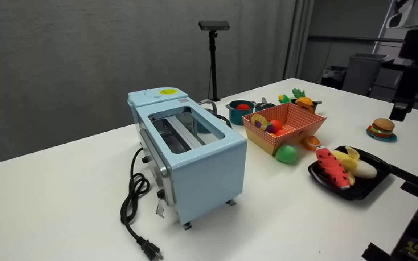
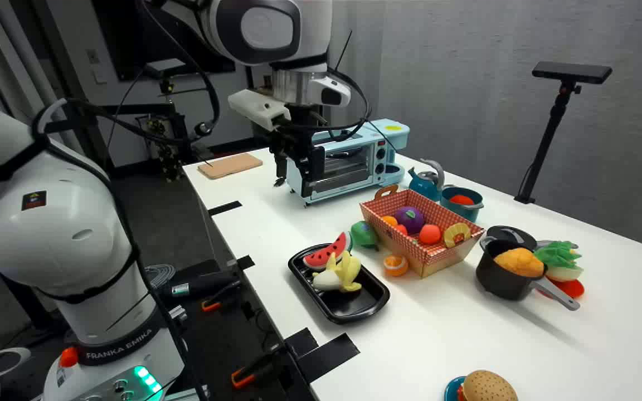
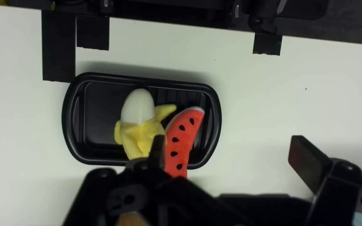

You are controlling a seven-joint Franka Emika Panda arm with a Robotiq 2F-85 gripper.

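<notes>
1. Gripper (image 3: 229, 153), its fingers spread wide with nothing between them; it hangs above the table (image 3: 262, 94) without contact, out past one end of the black tray (image 3: 102, 110);
2. Watermelon slice (image 3: 182, 139) inside the tray, at the end nearer the gripper; its long axis runs across the tray's length at a slant, one tip reaching over the rim; the line between the fingertips runs roughly along the tray's length and so crosses that axis; the slice lies lower, toward one finger rather than midway, and that finger hides part of it in the wrist view;
3. Banana (image 3: 138, 106), peeled, beside the slice toward the tray's other end; its peel looks to touch the slice;
4. Green toy (image 2: 363, 234) and orange piece (image 2: 395, 265) just outside the tray's long side; the checkered basket (image 2: 443, 257) stands behind them, holding toy fruit (image 2: 429, 234);
5. Toaster oven (image 1: 209, 174) well apart from the tray, beyond its watermelon end.
</notes>
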